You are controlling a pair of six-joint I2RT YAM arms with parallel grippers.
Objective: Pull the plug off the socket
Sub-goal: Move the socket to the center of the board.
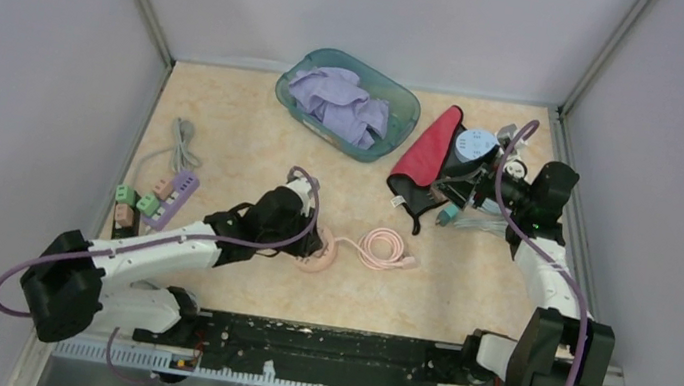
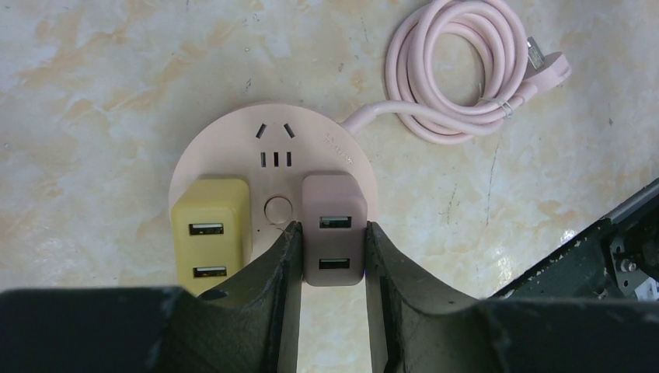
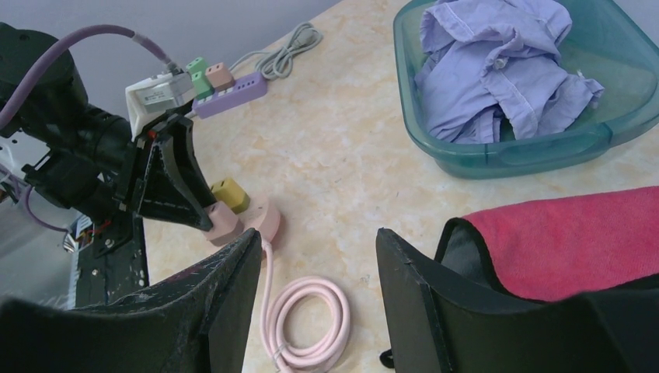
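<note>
On the marbled beige tabletop, mid-frame from above, our left end effector clamps the blocky pink plug in the round pink socket, fingers along its long sides; the right end effector hangs agape and empty, upper right.

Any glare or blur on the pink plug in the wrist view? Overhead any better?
Left wrist: no glare; pink plug and socket sharp, evenly lit; only the left fingers look dark and soft. Top external: sharp, but the left arm hides the plug.
</note>
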